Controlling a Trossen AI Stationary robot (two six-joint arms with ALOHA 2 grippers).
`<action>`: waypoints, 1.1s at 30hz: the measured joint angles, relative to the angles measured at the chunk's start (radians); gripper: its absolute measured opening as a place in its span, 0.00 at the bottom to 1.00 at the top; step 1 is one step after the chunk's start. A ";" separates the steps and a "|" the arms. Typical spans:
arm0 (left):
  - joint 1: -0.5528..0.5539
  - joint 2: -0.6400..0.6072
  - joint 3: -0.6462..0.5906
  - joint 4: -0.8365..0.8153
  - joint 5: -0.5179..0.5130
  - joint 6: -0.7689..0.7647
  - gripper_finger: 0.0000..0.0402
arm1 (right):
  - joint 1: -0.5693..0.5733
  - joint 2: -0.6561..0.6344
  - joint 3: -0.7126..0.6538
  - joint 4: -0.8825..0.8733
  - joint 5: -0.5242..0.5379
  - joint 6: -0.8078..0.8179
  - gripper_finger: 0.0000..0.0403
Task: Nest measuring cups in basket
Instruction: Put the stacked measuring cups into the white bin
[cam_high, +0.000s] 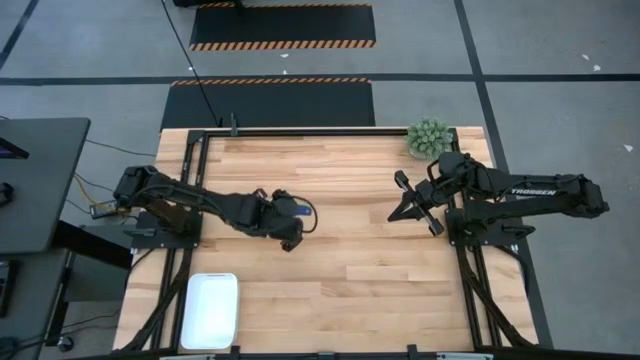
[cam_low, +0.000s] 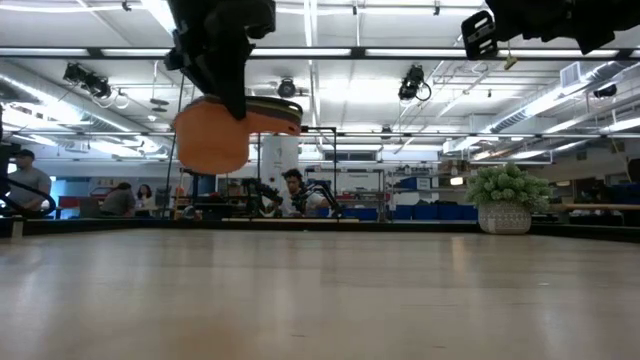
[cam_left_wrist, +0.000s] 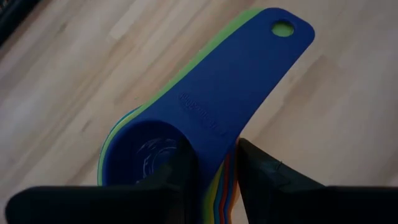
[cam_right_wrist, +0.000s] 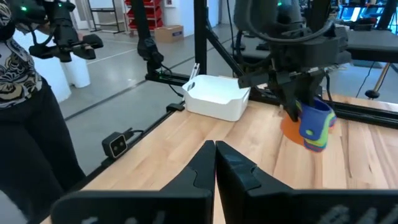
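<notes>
We hold nested stack of coloured plastic measuring cups (cam_left_wrist: 205, 124) pinched in left gripper (cam_left_wrist: 214, 168); handle-only grip risks cups slipping before white rectangular plastic basket (cam_high: 210, 310); right gripper (cam_right_wrist: 214, 163) closed, empty.

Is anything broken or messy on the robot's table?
Nothing looks broken or spilled. The left gripper holds the nested measuring cups by their handles, lifted off the table. The basket sits at the table's corner, off to the side of them. The right gripper waits near the plant.

Robotics lab or workshop. Wooden bench (cam_high: 330, 250) on concrete floor with hazard-striped mats (cam_high: 283, 27); open ceiling with strip lights (cam_low: 420, 52); other robot rigs (cam_right_wrist: 280, 37), blue storage bins (cam_low: 420, 212), people (cam_low: 292, 190) at workstations behind.
</notes>
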 joint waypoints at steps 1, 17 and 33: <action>-0.012 0.000 0.000 -0.008 0.000 -0.026 0.24 | 0.001 0.000 0.000 0.000 0.000 0.000 0.04; -0.165 -0.033 0.000 -0.041 0.054 -0.235 0.24 | 0.006 0.000 0.000 0.008 -0.079 0.000 0.04; -0.297 -0.065 0.000 -0.183 0.045 -0.500 0.24 | 0.006 0.000 0.000 0.007 -0.084 0.000 0.04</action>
